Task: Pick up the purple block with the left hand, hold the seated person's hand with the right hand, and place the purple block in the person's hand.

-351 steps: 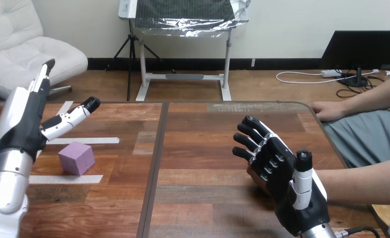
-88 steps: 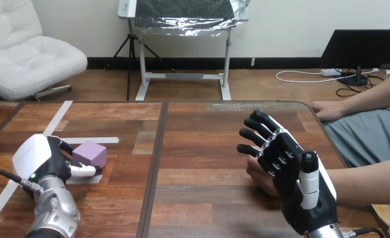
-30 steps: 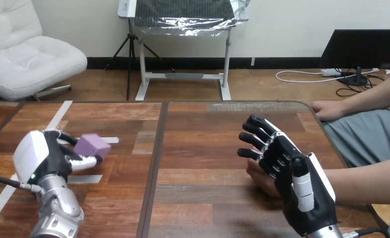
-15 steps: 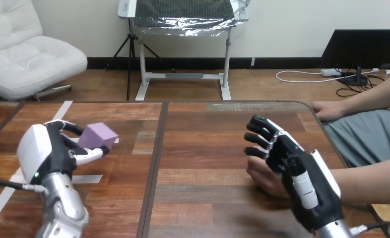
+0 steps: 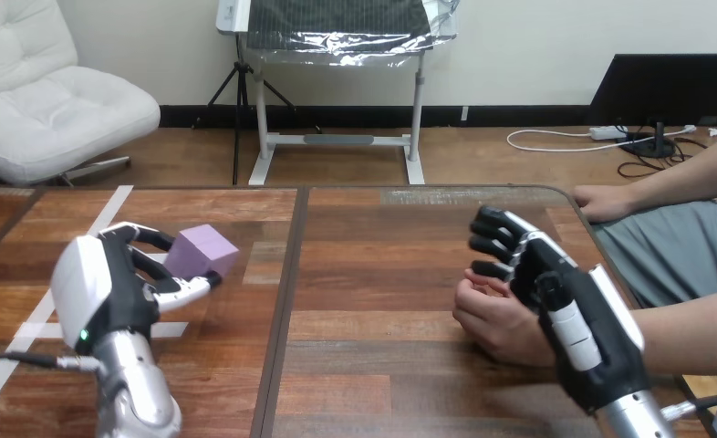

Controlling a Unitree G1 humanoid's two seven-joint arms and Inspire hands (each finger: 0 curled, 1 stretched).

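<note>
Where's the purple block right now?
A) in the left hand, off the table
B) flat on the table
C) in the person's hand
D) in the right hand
A: the left hand pinches the block between fingers and thumb, tilted and raised clear of the table; the person's hand has no block in it.
</note>
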